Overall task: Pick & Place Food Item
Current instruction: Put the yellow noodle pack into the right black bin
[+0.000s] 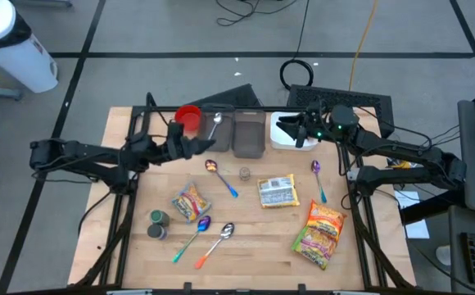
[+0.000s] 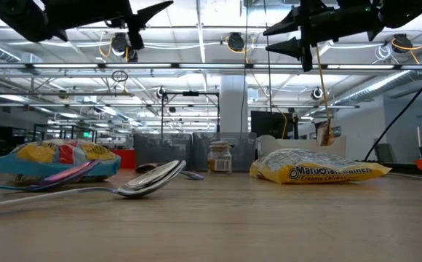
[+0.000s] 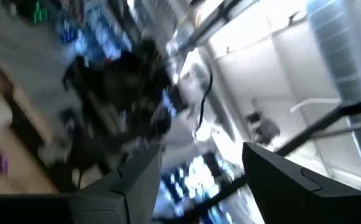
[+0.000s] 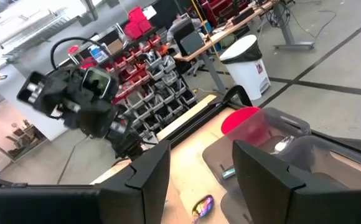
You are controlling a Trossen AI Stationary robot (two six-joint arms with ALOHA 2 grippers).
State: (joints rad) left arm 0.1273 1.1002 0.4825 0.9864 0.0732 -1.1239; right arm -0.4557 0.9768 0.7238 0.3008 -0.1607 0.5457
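High view, left tool (image 1: 205,145) open, above bins (image 1: 235,133)

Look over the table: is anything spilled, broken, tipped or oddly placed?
Nothing looks spilled or broken. The only oddity is a metal spoon lying in the left grey bin at the back, while the coloured-handled spoons, such as the orange-handled spoon, lie scattered at angles among the food packets on the wooden table.
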